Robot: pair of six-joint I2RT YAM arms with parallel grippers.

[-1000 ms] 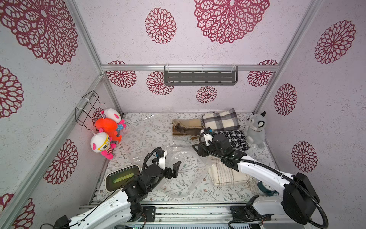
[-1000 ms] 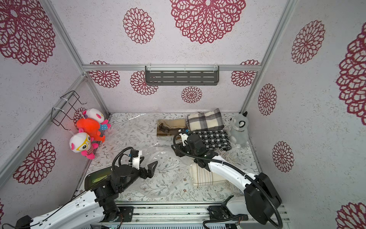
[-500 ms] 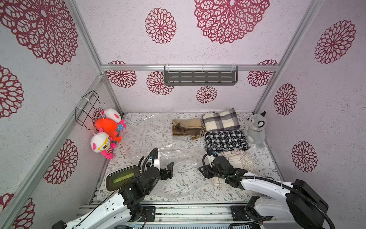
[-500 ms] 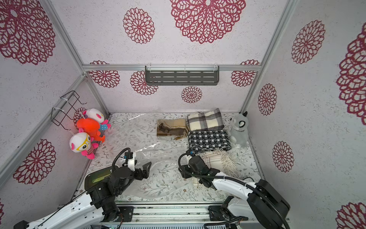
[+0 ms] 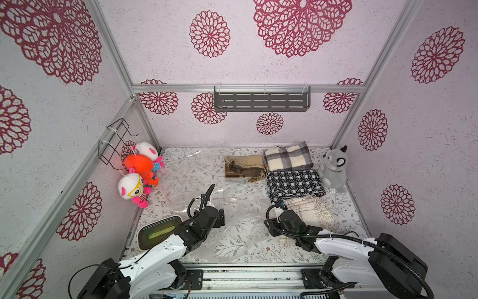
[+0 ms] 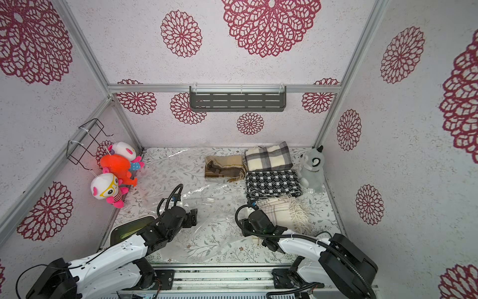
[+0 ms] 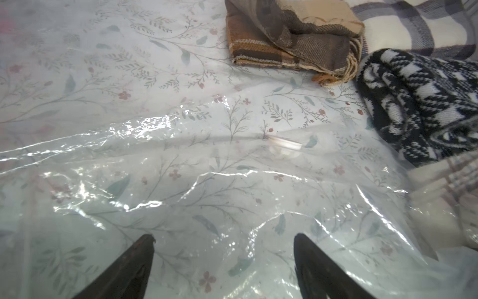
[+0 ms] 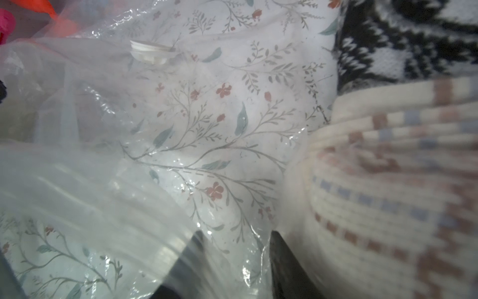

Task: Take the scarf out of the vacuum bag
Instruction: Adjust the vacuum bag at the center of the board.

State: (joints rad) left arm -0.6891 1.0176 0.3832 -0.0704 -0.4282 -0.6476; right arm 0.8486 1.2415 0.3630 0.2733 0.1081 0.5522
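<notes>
though blurred, scarf [image 8: 388, 181] seems beside vacuum bag [image 8: 129, 181].

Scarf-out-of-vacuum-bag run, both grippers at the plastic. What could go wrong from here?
1. Film of the vacuum bag drapes across the right gripper, beside the cream scarf; closing may pinch plastic only, not fabric.
2. The left gripper hangs open over the bag and pins nothing, so the bag might slide along with any pull.
3. The black-and-white scarf lies right beside the cream one and could get dragged too.
</notes>
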